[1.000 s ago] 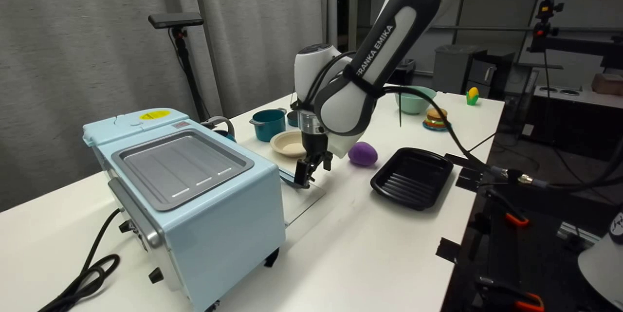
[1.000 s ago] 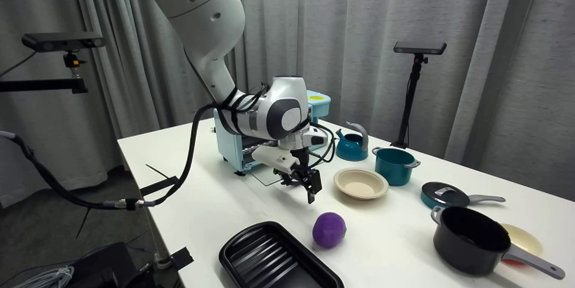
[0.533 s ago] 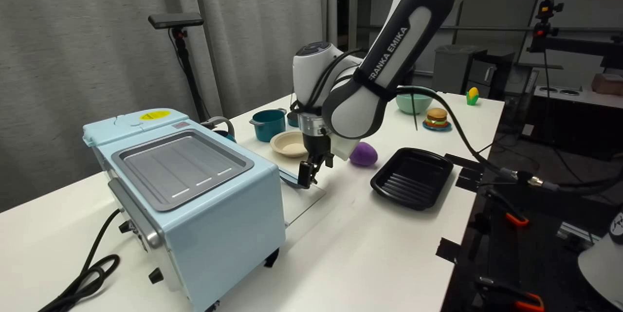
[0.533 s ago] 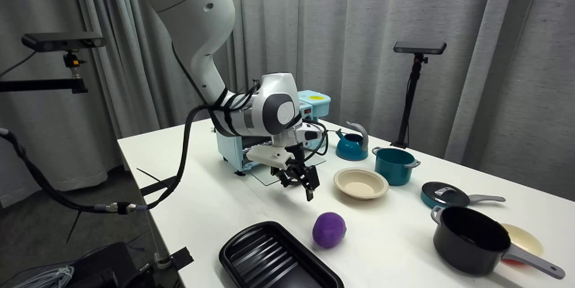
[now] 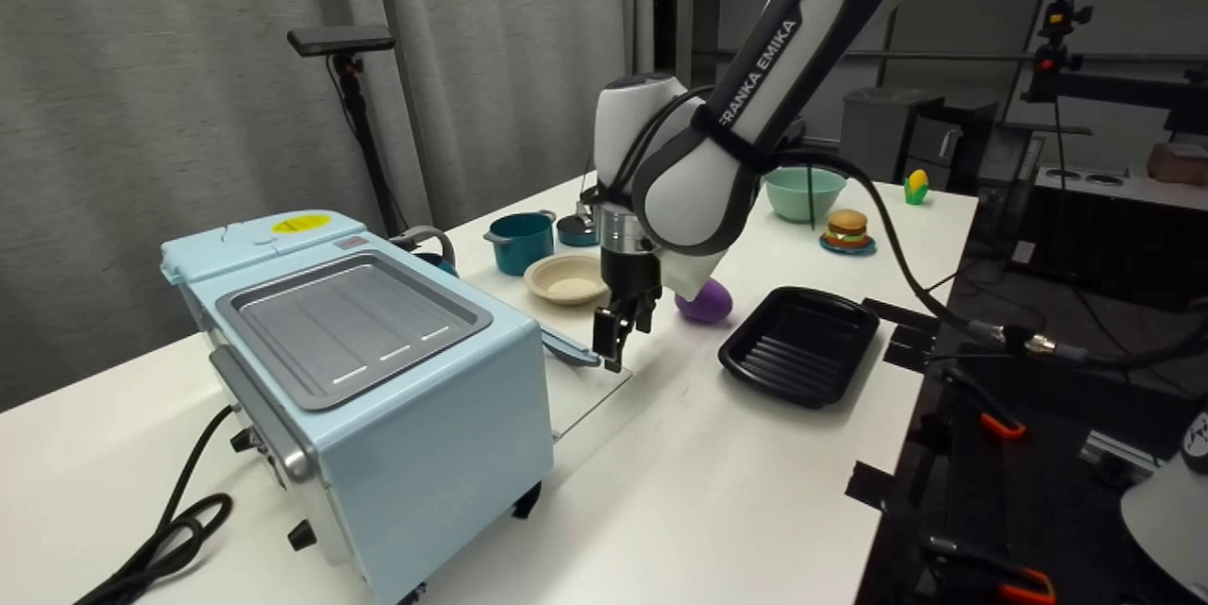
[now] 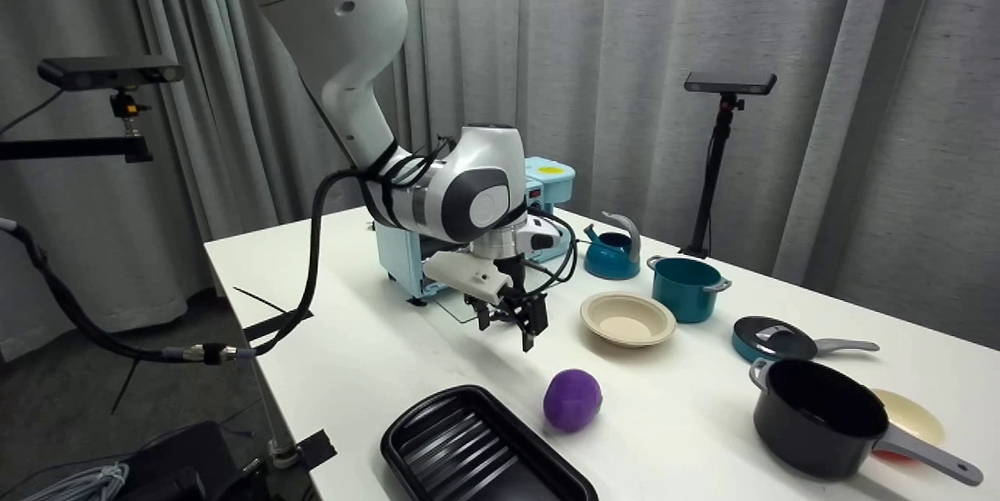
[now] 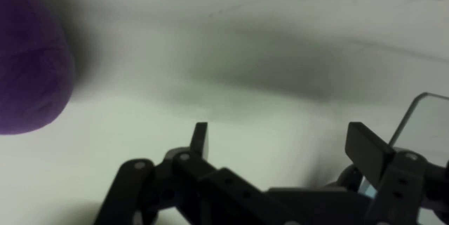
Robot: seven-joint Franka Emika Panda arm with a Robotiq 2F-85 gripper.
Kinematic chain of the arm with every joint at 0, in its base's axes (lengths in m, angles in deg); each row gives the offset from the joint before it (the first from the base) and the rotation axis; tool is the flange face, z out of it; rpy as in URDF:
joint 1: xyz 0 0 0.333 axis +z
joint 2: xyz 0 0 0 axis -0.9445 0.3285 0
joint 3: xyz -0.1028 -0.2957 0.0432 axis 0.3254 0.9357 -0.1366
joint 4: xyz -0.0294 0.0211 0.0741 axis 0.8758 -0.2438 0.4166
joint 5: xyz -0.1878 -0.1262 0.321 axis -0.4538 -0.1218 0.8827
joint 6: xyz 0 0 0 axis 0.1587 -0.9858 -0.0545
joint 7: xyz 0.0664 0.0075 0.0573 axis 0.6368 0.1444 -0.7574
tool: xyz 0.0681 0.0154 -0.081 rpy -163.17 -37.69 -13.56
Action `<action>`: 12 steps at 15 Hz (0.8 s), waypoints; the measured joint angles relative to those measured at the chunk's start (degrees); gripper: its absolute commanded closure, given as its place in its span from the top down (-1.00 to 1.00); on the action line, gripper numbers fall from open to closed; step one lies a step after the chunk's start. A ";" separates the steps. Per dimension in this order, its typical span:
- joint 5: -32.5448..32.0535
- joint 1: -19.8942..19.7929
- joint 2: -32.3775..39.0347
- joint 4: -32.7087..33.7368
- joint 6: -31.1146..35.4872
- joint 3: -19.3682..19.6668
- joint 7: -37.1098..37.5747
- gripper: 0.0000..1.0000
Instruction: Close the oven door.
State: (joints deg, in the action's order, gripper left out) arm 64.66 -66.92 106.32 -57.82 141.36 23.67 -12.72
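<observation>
White arm (image 5: 760,81) is bent downward, its empty tool (image 7: 279,144) spread wide; in the wrist view, a purple object (image 7: 31,63) is shown upper left, oven door (image 7: 429,126) lower right.

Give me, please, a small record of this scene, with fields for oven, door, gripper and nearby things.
oven: pale blue, standing on the table, grey panel on top
oven door: open, folded down
gripper: open, holding nothing, close to the oven door; touching or not, I cannot tell
purple object: on the table, beside the black tray
beige bowl: beside the teal pot
</observation>
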 measured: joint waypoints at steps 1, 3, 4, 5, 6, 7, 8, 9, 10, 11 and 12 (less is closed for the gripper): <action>1.95 -1.41 -1.18 -1.40 0.50 -1.33 -2.24 1.00; 5.39 -3.63 -3.69 -4.47 2.26 -3.54 -6.29 1.00; 7.12 -4.59 -5.11 -6.13 3.31 -4.50 -8.32 1.00; 8.59 -5.35 -6.62 -7.81 4.50 -5.26 -10.04 1.00; 9.78 -5.94 -8.04 -9.31 5.63 -5.84 -11.56 1.00; 10.74 -6.28 -9.29 -10.57 6.71 -6.19 -12.79 1.00; 11.40 -6.39 -10.31 -11.54 7.98 -6.34 -13.63 1.00; 11.87 -6.39 -11.13 -12.29 9.46 -6.38 -14.29 1.00; 12.07 -6.39 -11.74 -12.87 11.21 -6.42 -14.72 1.00; 12.12 -6.39 -12.15 -13.25 13.06 -6.50 -15.05 1.00; 12.13 -6.39 -12.43 -13.45 14.98 -6.60 -15.29 1.00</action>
State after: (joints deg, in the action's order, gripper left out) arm 76.78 -73.31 93.89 -71.27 156.34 17.07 -28.01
